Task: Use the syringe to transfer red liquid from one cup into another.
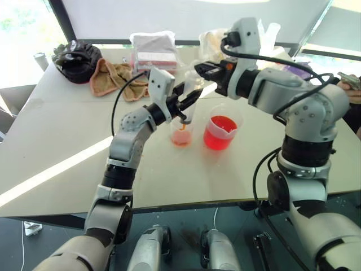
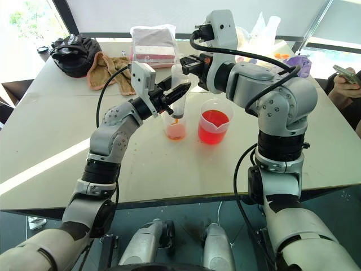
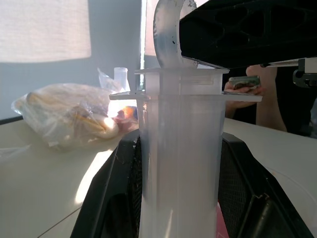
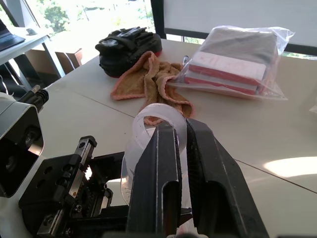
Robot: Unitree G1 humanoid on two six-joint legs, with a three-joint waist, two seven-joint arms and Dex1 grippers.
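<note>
The syringe (image 1: 186, 110) stands upright over the smaller clear cup (image 1: 181, 134), with its orange tip dipped inside the rim. A little pale red liquid lies in that cup's bottom. My left gripper (image 1: 185, 101) is shut on the syringe barrel (image 3: 181, 163), one black finger on each side. My right gripper (image 1: 204, 70) comes in from above and is shut on the plunger's clear ring (image 4: 158, 119). Just to the right stands the wider spouted beaker (image 1: 221, 133), about half full of bright red liquid (image 2: 212, 131).
On the far side of the table lie a black bag (image 1: 76, 59), an orange towel (image 1: 115, 76) and a clear plastic bag of pink and white packs (image 1: 153, 51). More bagged items (image 3: 74, 119) sit at the back right. A person's hand with a phone (image 1: 351, 83) is at the right edge.
</note>
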